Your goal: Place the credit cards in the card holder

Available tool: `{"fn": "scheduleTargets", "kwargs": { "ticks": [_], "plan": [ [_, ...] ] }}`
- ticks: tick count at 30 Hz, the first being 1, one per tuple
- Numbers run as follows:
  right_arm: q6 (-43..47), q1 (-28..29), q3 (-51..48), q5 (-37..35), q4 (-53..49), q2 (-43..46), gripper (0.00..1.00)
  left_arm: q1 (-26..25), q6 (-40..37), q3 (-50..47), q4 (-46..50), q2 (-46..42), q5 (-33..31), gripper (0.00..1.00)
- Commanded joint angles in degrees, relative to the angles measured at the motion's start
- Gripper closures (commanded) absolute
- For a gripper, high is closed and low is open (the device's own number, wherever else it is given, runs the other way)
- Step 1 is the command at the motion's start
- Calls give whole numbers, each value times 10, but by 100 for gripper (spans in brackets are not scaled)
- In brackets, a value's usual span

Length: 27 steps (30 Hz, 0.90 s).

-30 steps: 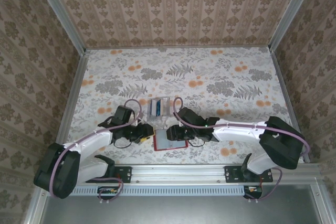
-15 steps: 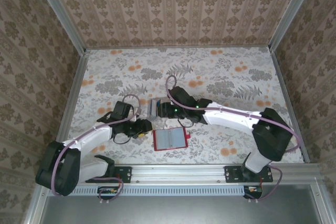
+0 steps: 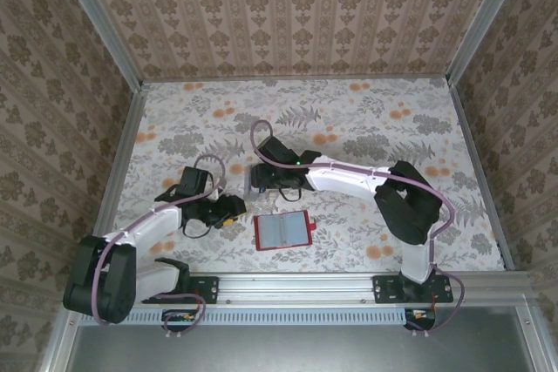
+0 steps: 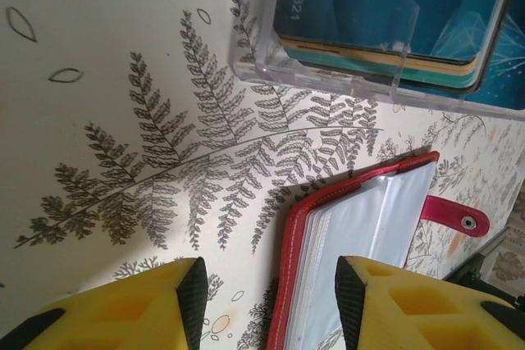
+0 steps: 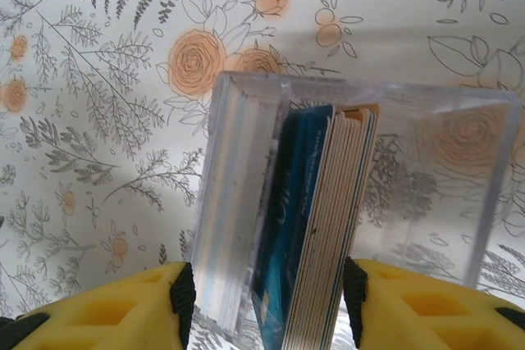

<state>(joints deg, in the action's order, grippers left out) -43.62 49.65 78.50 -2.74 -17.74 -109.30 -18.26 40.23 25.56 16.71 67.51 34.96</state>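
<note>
The red card holder [image 3: 283, 231] is lying open and flat on the flower-printed table [image 3: 366, 128], close to the near edge. Its pale clear pockets are facing up and its clasp tab [image 4: 455, 220] is sticking out at one side. The credit cards [image 5: 316, 219] are standing on edge in a clear box [image 5: 459, 202] a little farther back on the table, apart from the holder. Blue, teal and tan edges are showing in the stack.

The right gripper [image 5: 267, 309] is hanging directly over that box with its jaws apart. Its yellow fingers [image 5: 98, 313] are framing the near end of the stack, so that most of the cards are sitting in line with the gap between them. The wrist view is not showing whether the pads are touching the box or the cards.

The left gripper [image 4: 269, 309] is hovering low over the table just to the left of the card holder, its jaws also apart and gripping nothing. In its wrist view the holder's red edge and first clear pocket are lying in line with the gap, just beyond the fingertips, and running partly behind one yellow finger. The box of cards is lying farther out, past the holder.
</note>
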Motion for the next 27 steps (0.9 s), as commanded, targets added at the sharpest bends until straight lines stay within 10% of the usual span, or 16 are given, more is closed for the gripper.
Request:
{"fn": "scheduleTargets", "kwargs": {
  "ticks": [1, 14, 27],
  "plan": [
    [2, -1, 28, 21, -24, -23, 48, 8, -19, -3, 1, 7, 15, 52],
    [-58, -43, -51, 186, 166, 0, 63, 14, -17, -9, -12, 17, 42, 52],
    [-62, -50, -81, 197, 204, 27, 77, 14, -16, -11, -17, 25, 42, 52]
  ]
}}
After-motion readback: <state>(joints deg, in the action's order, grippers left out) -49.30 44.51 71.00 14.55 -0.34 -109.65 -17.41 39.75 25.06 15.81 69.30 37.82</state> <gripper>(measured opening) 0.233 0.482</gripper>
